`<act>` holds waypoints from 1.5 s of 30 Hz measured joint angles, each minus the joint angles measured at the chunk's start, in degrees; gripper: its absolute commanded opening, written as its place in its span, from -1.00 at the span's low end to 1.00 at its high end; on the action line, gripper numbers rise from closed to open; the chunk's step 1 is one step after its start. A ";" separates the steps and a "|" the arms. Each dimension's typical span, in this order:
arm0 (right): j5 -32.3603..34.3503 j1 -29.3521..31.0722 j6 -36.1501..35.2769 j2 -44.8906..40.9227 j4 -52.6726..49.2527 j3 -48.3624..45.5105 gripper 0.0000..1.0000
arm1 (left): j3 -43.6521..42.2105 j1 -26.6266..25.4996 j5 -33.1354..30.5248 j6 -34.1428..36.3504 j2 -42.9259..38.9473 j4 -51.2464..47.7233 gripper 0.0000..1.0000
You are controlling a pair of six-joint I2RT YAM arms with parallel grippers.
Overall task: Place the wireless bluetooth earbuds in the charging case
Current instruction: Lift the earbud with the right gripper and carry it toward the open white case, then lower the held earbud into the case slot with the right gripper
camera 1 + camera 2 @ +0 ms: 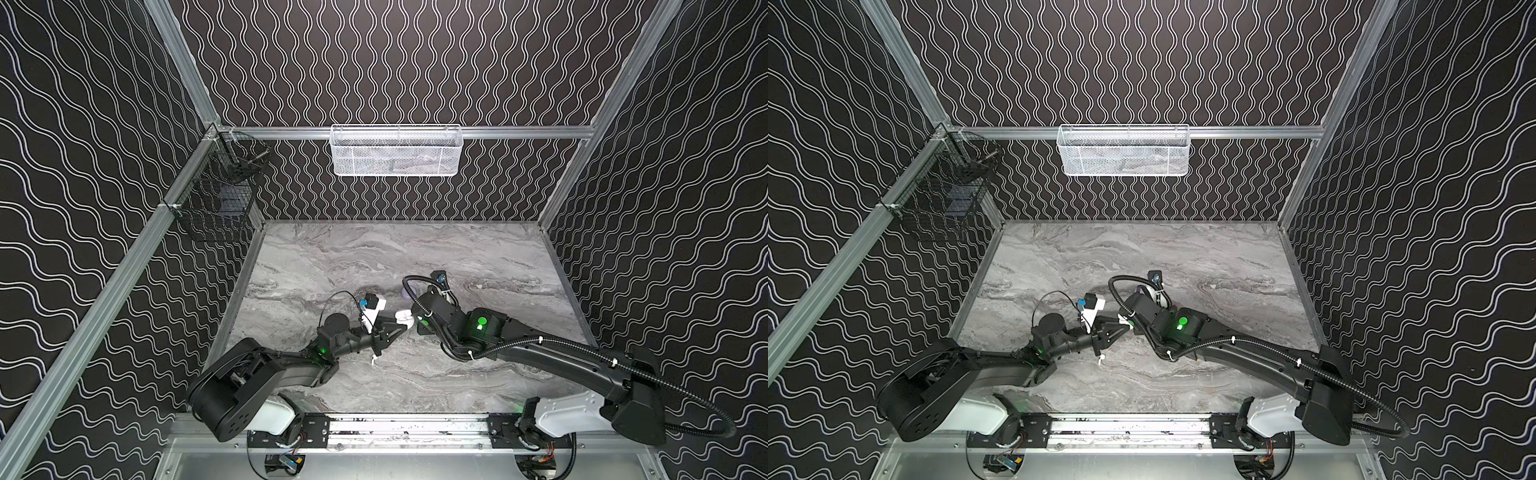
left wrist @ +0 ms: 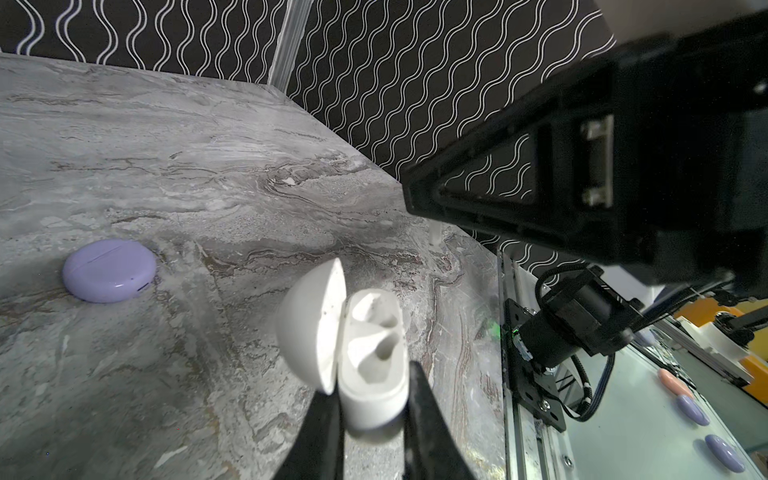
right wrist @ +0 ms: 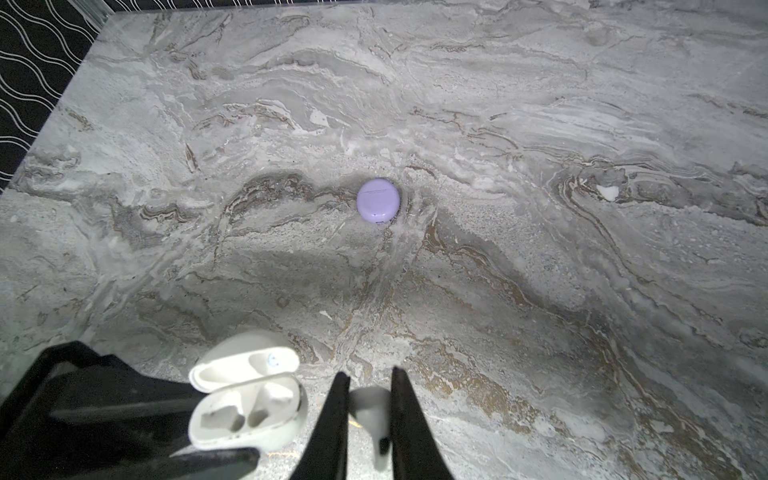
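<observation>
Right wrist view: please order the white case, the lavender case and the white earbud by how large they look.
1. white case, open: clearly largest.
2-3. white earbud and lavender case look about alike; the earbud is much nearer the camera, so I leave them unranked.

1 white case (image 2: 370, 365), 1 lavender case (image 2: 109, 271), 1 white earbud (image 3: 368, 405) clearly visible, 1 white basket (image 1: 396, 150), 1 black basket (image 1: 243, 160) (image 1: 216, 212).

A white mesh basket (image 1: 395, 151) hung at upper centre in both top views. One black wire basket (image 1: 220, 208) hung on the left rail. The grey marbled counter (image 1: 478, 257) filled the lower middle.
</observation>
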 measured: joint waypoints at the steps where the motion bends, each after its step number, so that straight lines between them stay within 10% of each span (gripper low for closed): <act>1: -0.02 0.00 -0.09 0.00 0.07 0.20 -0.76 | 0.07 -0.11 0.02 0.00 0.00 0.04 -1.00; 45: -5.25 2.27 -3.04 3.10 4.68 4.26 -0.76 | 0.42 -1.38 -1.18 1.64 -2.58 -2.64 -1.00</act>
